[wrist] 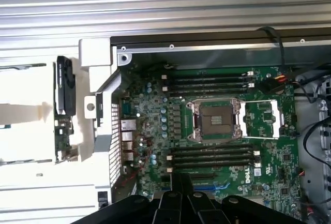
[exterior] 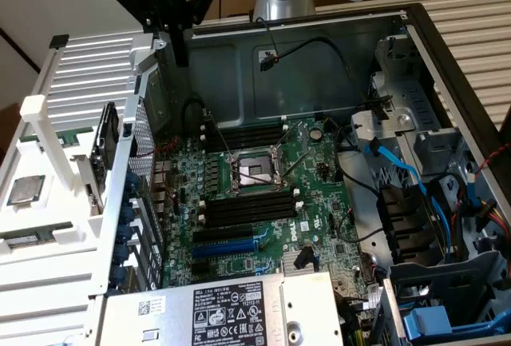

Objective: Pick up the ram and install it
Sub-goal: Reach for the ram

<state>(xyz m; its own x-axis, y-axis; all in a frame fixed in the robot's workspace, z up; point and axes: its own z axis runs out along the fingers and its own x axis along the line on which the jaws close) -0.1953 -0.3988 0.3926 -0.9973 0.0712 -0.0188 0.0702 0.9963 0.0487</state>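
The gripper (exterior: 182, 57) hangs shut and empty over the far corner of the computer case (exterior: 335, 22) on the exterior view's left. The ram (exterior: 21, 240) seems to lie flat on the white rack (exterior: 48, 282) outside the case, well apart toward the rack's near edge. Its long axis runs roughly parallel to the board slots (exterior: 247, 210)

Bright, even indoor light, soft shadows.
The white rack (wrist: 20, 115) glares, perhaps overexposed; the computer case (exterior: 319, 66) is shaded along its back wall.
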